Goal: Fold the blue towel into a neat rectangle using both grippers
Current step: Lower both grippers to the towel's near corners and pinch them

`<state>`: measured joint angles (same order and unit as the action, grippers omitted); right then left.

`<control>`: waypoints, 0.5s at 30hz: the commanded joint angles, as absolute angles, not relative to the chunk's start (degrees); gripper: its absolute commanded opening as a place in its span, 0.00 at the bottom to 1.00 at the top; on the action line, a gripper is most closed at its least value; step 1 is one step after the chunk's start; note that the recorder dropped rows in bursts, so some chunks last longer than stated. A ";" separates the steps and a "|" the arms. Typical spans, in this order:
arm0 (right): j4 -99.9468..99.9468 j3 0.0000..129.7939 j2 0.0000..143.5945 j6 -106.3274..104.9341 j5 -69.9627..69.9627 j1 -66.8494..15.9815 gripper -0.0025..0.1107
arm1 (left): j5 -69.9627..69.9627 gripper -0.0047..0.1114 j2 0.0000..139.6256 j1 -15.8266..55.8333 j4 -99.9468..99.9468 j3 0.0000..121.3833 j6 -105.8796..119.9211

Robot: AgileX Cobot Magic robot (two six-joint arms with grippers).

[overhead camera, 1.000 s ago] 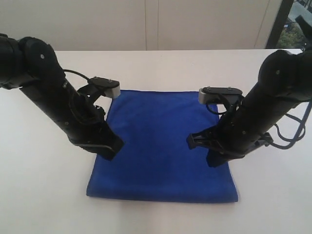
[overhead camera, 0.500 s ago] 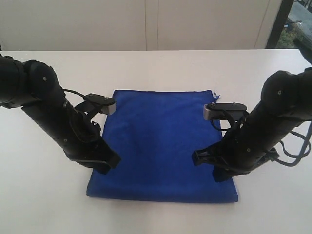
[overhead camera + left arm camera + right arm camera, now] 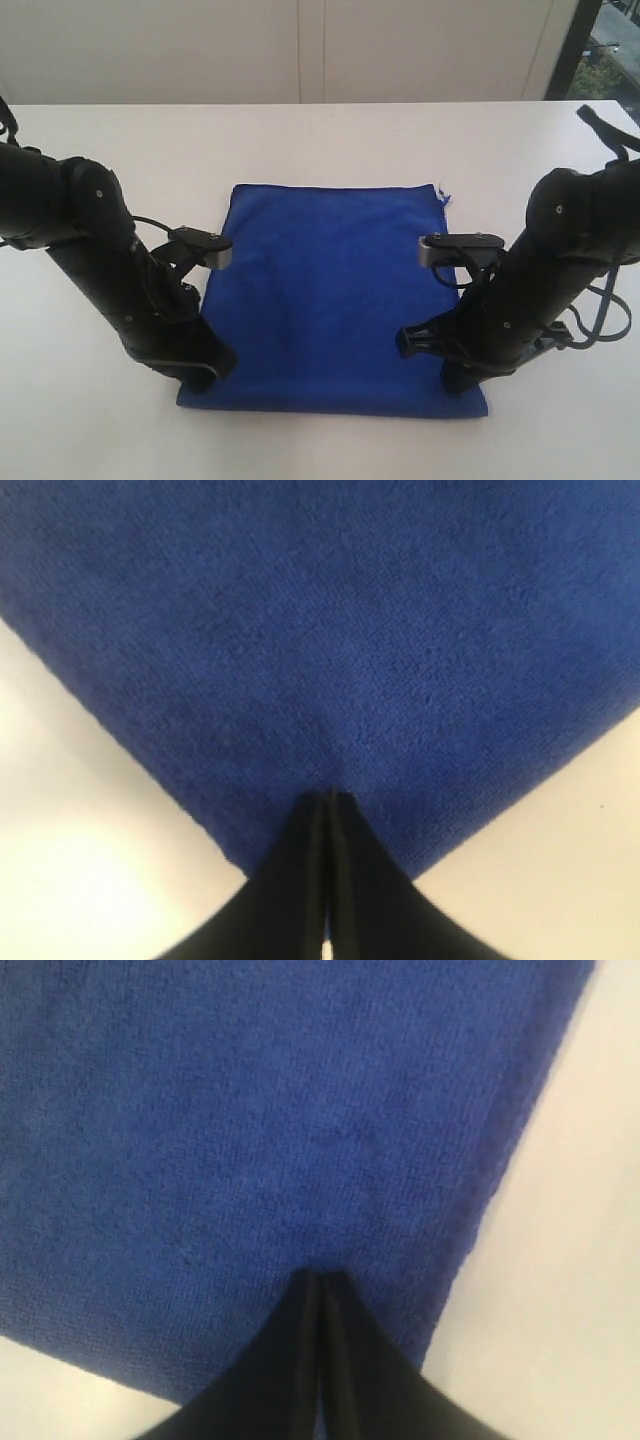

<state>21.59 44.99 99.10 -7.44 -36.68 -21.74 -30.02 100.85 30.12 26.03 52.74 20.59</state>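
Note:
The blue towel (image 3: 330, 290) lies flat on the white table (image 3: 320, 140) as a rectangle, with a small thread loop (image 3: 443, 195) at its far right corner. My left gripper (image 3: 205, 372) is shut, its tips resting on the towel's near left corner. In the left wrist view the blue towel (image 3: 320, 650) fills most of the picture and the left gripper (image 3: 328, 800) has its jaws pressed together with no cloth between them. My right gripper (image 3: 460, 378) is shut on the near right corner. The right wrist view has the right gripper (image 3: 318, 1278) touching the towel (image 3: 260, 1140) near its side edge.
White table surface surrounds the towel on all sides. A pale wall (image 3: 320, 45) runs behind the table's far edge. A black strap (image 3: 605, 125) lies at the far right, and black cables (image 3: 600, 310) hang by the right arm.
Both arms have drawn back along the towel's side edges from its middle toward its near corners and dropped lower. The towel has kept its place.

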 commanded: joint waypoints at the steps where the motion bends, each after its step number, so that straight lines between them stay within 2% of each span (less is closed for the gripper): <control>1: 20.72 44.55 100.01 -7.41 -36.42 -21.93 0.02 | -30.75 0.04 100.77 30.45 26.54 51.84 20.80; 15: 20.58 45.26 90.90 -7.72 -38.02 -21.93 0.02 | -33.64 0.04 96.49 30.45 26.41 55.29 21.19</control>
<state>21.35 44.89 93.91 -7.44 -37.08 -21.74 -31.14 98.57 30.12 25.92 54.11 20.59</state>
